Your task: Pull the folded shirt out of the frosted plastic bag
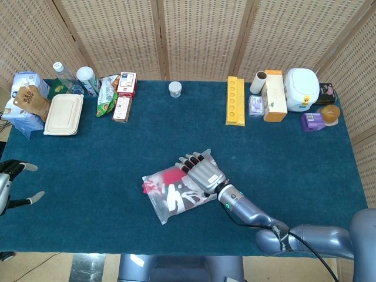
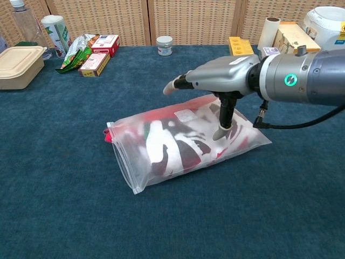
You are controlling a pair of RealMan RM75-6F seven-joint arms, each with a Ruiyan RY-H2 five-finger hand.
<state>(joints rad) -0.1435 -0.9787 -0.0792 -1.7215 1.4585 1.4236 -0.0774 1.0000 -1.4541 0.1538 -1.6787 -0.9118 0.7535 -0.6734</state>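
Observation:
The frosted plastic bag lies near the table's front edge, its zip end toward the left. Inside it shows the folded shirt, white, black and red. My right hand lies flat over the bag's right half with its fingers spread. In the chest view that right hand hovers over the bag with the thumb tip pointing down onto the top. It grips nothing. At the far left edge my left hand hangs with its fingers apart and nothing in it.
Along the back edge stand a beige lunch box, bottles, snack packs, a small white jar, a yellow tray, boxes and a white appliance. Wicker screens close off the rear.

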